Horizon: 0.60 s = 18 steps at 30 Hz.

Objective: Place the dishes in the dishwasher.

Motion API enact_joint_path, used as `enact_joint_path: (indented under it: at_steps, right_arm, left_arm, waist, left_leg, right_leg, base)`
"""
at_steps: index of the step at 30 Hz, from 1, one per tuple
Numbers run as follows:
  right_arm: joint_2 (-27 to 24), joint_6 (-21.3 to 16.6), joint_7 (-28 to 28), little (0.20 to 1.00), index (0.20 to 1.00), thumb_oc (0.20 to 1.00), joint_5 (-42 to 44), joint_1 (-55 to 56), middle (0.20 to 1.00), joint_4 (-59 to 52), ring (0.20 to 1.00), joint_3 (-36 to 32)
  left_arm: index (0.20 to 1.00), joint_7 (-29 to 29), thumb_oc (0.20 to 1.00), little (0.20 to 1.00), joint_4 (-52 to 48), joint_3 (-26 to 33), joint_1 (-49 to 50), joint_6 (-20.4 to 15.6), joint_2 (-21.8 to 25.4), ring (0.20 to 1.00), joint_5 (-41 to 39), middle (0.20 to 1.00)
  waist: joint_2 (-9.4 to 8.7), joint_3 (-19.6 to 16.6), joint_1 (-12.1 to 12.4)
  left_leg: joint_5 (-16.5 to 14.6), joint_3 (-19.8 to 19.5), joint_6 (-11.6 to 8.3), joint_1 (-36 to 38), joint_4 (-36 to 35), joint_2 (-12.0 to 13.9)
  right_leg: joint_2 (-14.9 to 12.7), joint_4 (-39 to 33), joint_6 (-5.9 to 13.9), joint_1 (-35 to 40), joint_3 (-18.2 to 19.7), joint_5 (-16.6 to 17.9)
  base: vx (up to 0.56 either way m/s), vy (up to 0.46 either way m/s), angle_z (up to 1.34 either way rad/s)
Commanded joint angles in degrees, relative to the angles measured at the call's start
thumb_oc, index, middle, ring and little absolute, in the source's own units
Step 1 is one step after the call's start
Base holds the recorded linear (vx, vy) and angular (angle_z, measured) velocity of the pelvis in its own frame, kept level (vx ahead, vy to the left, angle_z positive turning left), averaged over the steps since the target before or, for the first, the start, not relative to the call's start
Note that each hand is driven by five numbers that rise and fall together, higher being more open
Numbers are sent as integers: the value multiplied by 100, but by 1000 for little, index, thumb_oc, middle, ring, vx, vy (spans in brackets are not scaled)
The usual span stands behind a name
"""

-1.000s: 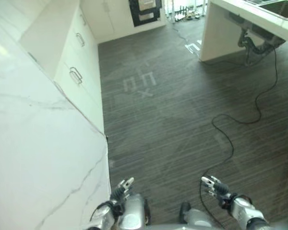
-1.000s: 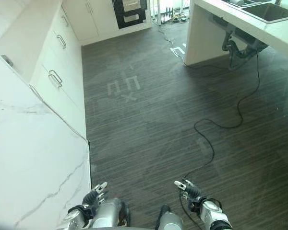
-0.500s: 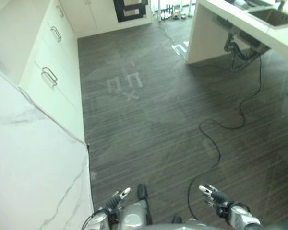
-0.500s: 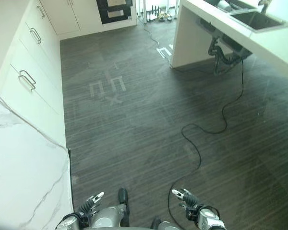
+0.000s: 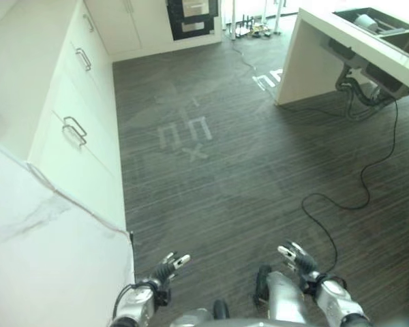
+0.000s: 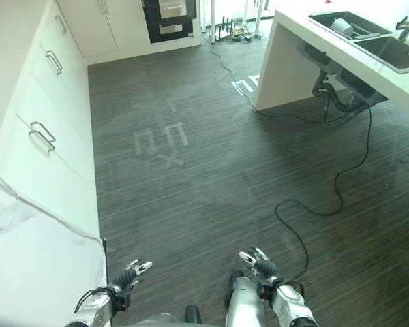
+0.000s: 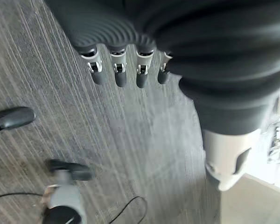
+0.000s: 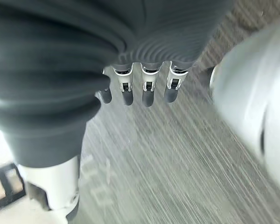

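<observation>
Fingers of left robot hand and right robot hand hung relaxed, wide, empty above the floor.

Marble tabletop at 8 o'clock cut off by left and bottom edges. Island counter at 2 o'clock cut by right edge; sink partly out of frame, pale object inside it too small to tell. Dark appliance at 12 o'clock cropped by top edge.
</observation>
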Motion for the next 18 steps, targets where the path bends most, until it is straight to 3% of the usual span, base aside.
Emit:
enact_joint_path:
  at_steps: [1, 3, 5, 6, 7, 8, 9, 12, 13, 15, 16, 17, 18]
  right_arm:
    - [-165, -273, 188, 1000, 1000, 1000, 282, -166, 1000, -210, 1000, -32]
    - [-133, -328, 254, 1000, 1000, 1000, 292, -99, 1000, -151, 1000, -26]
    - [-194, -434, 365, 1000, 1000, 1000, 197, -62, 1000, -123, 1000, 81]
    - [-228, -433, 355, 1000, 1000, 1000, 187, -68, 1000, -152, 1000, 109]
    - [-276, -467, 372, 1000, 1000, 1000, 176, -89, 1000, -150, 1000, 132]
    - [-276, -467, 372, 1000, 1000, 1000, 176, -89, 1000, -150, 1000, 132]
    - [-406, -613, 361, 1000, 1000, 1000, 218, -117, 1000, -208, 1000, 210]
    - [-458, -618, 323, 1000, 1000, 1000, 321, -164, 1000, -199, 1000, 207]
    - [-487, -593, 328, 1000, 1000, 1000, 380, -204, 1000, -189, 1000, 198]
    - [-465, -610, 404, 1000, 1000, 1000, 309, -272, 1000, -135, 1000, 221]
    - [-423, -601, 398, 1000, 1000, 1000, 209, -292, 1000, -152, 1000, 220]
    - [-421, -596, 380, 1000, 1000, 1000, 209, -292, 1000, -161, 1000, 224]
    - [-421, -564, 362, 1000, 1000, 1000, 204, -301, 1000, -187, 1000, 253]
  left_arm:
    - [1000, -48, 1000, 1000, -82, -39, 71, -308, -176, 1000, 285, 1000]
    - [1000, -29, 1000, 1000, -17, -26, 157, -319, -194, 1000, 304, 1000]
    - [1000, 9, 1000, 1000, 27, 53, 266, -357, -250, 1000, 330, 1000]
    - [1000, 39, 1000, 1000, 34, 66, 289, -377, -267, 1000, 311, 1000]
    - [1000, 62, 1000, 1000, 51, 91, 299, -389, -299, 1000, 237, 1000]
    - [1000, 62, 1000, 1000, 51, 91, 299, -389, -299, 1000, 237, 1000]
    - [1000, -32, 1000, 1000, 106, 222, 302, -388, -323, 1000, 333, 1000]
    - [1000, -76, 1000, 1000, 136, 239, 292, -355, -318, 1000, 422, 1000]
    - [1000, -89, 1000, 1000, 162, 237, 283, -357, -330, 1000, 451, 1000]
    - [1000, -73, 1000, 1000, 233, 214, 291, -439, -354, 1000, 359, 1000]
    - [1000, -71, 1000, 1000, 224, 229, 303, -434, -346, 1000, 330, 1000]
    - [1000, -70, 1000, 1000, 220, 228, 307, -429, -346, 1000, 329, 1000]
    - [1000, -53, 1000, 1000, 212, 238, 325, -430, -353, 1000, 296, 1000]
  waist:
    - [228, 186, -10]
    - [192, 80, -66]
    - [198, -127, -104]
    - [210, -185, -98]
    - [244, -258, -88]
    - [244, -258, -88]
    - [234, -335, 15]
    - [174, -300, 104]
    - [156, -248, 198]
    - [135, -158, 307]
    - [118, -145, 269]
    - [114, -141, 267]
    - [110, -137, 286]
  left_leg:
    - [-812, -291, -72, 59, 354, 464]
    - [-1038, -376, -131, 114, 765, 486]
    - [-1311, -306, -352, 247, 1234, 637]
    - [-1291, -272, -443, 215, 1537, 697]
    - [-1006, -247, -630, 137, 2029, 825]
    - [-1006, -247, -630, 137, 2029, 825]
    - [-165, -235, -961, -636, 3846, 1188]
    - [-196, -268, -922, -1281, 4673, 1369]
    - [-327, -344, -815, -1657, 4707, 1255]
    - [-518, -333, -613, -1891, 4091, 995]
    - [-496, -145, -568, -1723, 3147, 1016]
    - [-478, -136, -565, -1691, 3009, 997]
    - [-217, -209, -554, -1718, 2347, 889]
  right_leg:
    - [13, -63, 48, 833, -21, 530]
    - [123, -87, -46, 951, 105, 398]
    - [283, -157, -283, 1149, 62, 208]
    - [347, -173, -382, 1220, 31, 137]
    - [467, -220, -541, 1316, -10, 18]
    - [467, -220, -541, 1316, -10, 18]
    - [770, -410, -970, 1724, -36, -342]
    - [830, -500, -1112, 1969, -52, -482]
    - [858, -583, -1118, 2156, -21, -507]
    - [913, -714, -1049, 2424, 175, -539]
    - [948, -764, -979, 2516, 300, -608]
    - [949, -769, -968, 2529, 323, -614]
    - [963, -806, -952, 2508, 411, -542]
  base:
    - [379, -271, -14]
    - [511, -337, -7]
    - [525, -323, 14]
    - [409, -298, -16]
    - [190, -162, -37]
    - [383, -431, -60]
    - [304, -365, -51]
    - [225, -242, -29]
    - [203, -47, -42]
    - [278, 57, -33]
    - [247, 114, -91]
    - [199, 137, -105]
    - [161, 114, -93]
